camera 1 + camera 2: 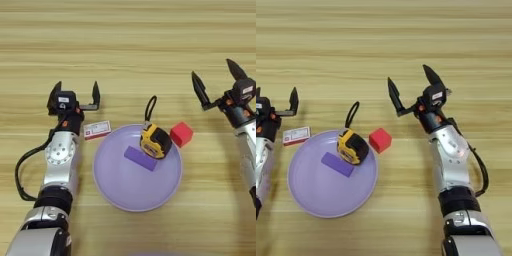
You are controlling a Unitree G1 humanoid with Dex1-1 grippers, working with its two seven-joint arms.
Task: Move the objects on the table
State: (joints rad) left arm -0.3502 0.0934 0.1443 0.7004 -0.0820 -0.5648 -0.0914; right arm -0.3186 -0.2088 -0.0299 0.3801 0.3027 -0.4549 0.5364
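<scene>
A yellow-and-black tape measure [155,141] rests on the far right part of the lilac plate [115,185], its black loop strap [150,108] trailing onto the table beyond the rim. A small red cube [181,134] sits on the table just right of the plate, close to the tape measure. A small flat white box with a red mark [97,129] lies on the table at the plate's left rim. My left gripper [74,94] is open, just left of and beyond the white box. My right gripper [410,84] is open, beyond and right of the red cube.
A purple rectangular block [140,158] lies on the plate beside the tape measure. The light wooden table [130,45] stretches beyond both grippers. A black cable [20,172] loops off my left forearm.
</scene>
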